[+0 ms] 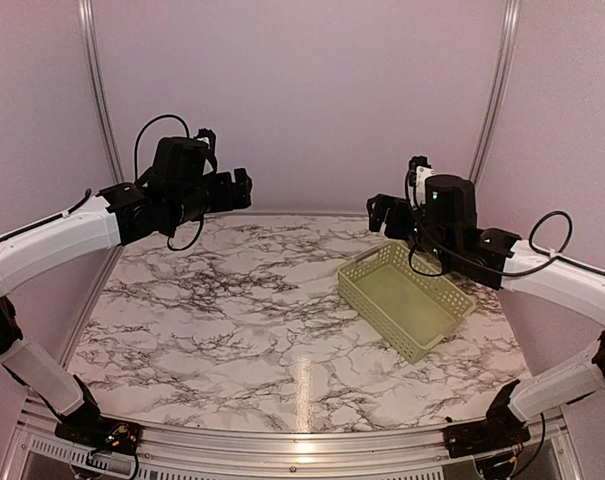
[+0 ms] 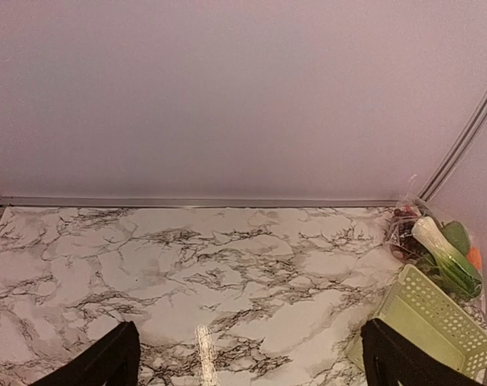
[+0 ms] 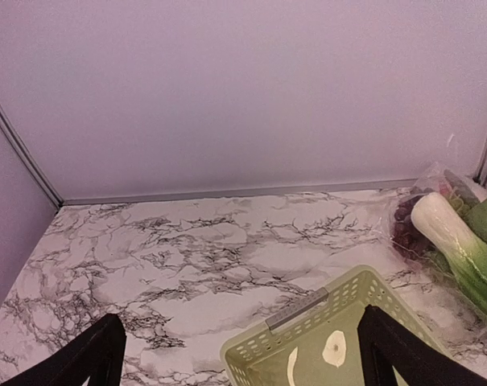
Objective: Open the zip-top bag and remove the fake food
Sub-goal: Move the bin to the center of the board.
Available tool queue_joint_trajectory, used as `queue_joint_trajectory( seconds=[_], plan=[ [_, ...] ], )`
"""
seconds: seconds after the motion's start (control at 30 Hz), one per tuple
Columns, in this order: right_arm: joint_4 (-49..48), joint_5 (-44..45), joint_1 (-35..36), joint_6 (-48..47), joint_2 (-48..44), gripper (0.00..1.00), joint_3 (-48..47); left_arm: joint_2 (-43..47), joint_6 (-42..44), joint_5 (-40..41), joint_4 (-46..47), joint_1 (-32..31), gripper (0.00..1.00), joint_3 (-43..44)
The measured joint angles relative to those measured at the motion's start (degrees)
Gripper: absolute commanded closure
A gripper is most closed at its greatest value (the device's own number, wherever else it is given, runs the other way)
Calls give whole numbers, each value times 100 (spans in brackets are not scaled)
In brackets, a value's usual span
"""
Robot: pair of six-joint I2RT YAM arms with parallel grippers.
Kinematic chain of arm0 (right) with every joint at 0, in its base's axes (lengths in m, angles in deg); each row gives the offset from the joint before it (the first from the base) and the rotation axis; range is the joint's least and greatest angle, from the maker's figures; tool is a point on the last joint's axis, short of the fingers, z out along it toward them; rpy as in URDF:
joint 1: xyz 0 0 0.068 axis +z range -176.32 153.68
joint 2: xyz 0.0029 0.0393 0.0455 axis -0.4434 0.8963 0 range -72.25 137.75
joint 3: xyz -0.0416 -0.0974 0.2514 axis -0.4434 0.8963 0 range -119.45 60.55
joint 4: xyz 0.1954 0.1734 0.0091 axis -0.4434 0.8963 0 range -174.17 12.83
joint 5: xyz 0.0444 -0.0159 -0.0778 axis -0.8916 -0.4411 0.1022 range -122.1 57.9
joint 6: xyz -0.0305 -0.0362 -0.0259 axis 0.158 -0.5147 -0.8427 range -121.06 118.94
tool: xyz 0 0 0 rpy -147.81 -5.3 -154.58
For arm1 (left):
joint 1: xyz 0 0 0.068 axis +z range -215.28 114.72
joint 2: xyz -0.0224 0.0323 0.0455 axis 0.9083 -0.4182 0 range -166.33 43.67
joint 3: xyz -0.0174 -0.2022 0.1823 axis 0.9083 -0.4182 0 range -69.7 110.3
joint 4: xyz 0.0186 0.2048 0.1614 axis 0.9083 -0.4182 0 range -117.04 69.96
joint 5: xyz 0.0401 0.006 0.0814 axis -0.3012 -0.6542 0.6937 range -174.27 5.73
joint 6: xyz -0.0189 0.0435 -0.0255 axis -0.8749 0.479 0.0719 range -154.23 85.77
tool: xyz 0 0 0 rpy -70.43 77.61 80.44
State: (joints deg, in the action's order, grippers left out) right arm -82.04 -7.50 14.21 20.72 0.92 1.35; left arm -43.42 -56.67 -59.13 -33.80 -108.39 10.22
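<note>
The zip-top bag lies in the far right corner of the marble table, behind the basket. It also shows in the left wrist view. Inside it is the fake food: a white and green leek, purple grapes, green leafy pieces and an orange piece. In the top view my right arm hides the bag. My left gripper is open and empty, raised high over the far left of the table. My right gripper is open and empty, raised above the basket's far end.
A pale green lattice basket sits at the right of the table, empty, with two spots of glare on its floor. It shows in the right wrist view and the left wrist view. Pale walls stand close behind and at the sides.
</note>
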Motion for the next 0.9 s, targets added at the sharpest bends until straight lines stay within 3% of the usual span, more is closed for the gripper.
queue_joint_trajectory(
  seconds=[0.43,0.9],
  plan=[
    [269,94,-83,-66,367,1,-352,0,101,107,0,-13,1,103],
    [435,-2452,-1561,568,2238,2,-671,94,-94,-63,-186,9,1,-61]
  ],
)
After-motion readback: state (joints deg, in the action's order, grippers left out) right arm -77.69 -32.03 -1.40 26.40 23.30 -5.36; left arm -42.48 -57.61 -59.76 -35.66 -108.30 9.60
